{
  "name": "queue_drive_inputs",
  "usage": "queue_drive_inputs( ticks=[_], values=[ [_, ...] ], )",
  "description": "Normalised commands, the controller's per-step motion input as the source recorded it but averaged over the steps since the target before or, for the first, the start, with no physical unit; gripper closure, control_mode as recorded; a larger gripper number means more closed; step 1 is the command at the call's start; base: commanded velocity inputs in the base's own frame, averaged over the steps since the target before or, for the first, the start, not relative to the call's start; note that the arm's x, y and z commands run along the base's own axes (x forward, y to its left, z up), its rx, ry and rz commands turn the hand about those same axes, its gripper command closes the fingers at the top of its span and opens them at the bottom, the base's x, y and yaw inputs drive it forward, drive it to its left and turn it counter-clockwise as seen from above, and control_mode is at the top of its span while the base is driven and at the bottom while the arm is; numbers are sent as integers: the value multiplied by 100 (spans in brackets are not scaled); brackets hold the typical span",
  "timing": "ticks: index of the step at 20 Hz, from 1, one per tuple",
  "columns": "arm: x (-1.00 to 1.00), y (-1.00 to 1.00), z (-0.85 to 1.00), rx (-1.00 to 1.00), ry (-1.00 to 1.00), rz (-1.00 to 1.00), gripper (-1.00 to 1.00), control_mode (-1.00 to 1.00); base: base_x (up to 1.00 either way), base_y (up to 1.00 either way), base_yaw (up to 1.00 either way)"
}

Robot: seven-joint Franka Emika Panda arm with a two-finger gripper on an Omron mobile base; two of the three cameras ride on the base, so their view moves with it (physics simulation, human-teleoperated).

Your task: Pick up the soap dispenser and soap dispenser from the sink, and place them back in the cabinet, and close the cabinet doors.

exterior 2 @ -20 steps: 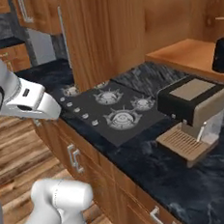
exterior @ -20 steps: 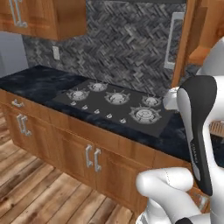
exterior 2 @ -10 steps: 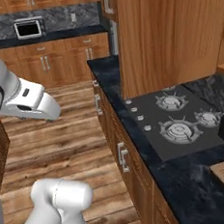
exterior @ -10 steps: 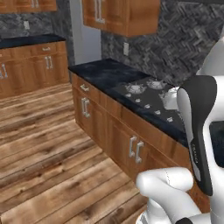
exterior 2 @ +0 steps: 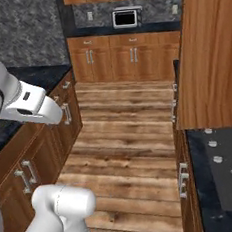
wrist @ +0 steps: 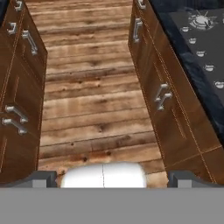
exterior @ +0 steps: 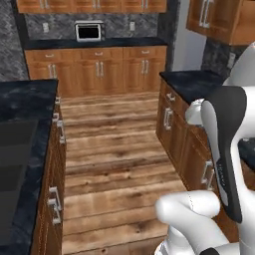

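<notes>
My gripper (wrist: 112,178) is open, its two dark fingertips (wrist: 43,178) far apart with nothing between them, and it points down at the wooden floor of a kitchen aisle. Both soap dispensers are out of view. On the dark counter at the left edge lies a darker rectangular patch (exterior: 14,149); I cannot tell whether it is the sink. A tall brown wooden panel (exterior 2: 210,53) rises above the stove counter on the right; whether it is a cabinet door I cannot tell.
A plank-floor aisle (exterior: 114,149) runs between two rows of wooden base cabinets with black counters (exterior: 191,79). A gas stove (wrist: 203,30) sits in the right counter. On the far wall are more cabinets and a microwave standing on the counter.
The whole picture has swung: the base has turned away from the stove counter and coffee machine and now faces down the aisle. The arm keeps the same pose relative to the cameras.
</notes>
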Motion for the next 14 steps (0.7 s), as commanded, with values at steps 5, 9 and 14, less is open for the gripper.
queue_drive_inputs(
  ticks=[5, 9, 14],
  values=[
    [0, 0, 0, 0, 0, 0, -100, 100, -5, 24, 71],
    [0, 0, 0, 0, 0, 0, -100, 100, -2, 23, 69],
    [0, 0, 0, 0, 0, 0, -100, 100, 0, 25, 69]
  ],
)
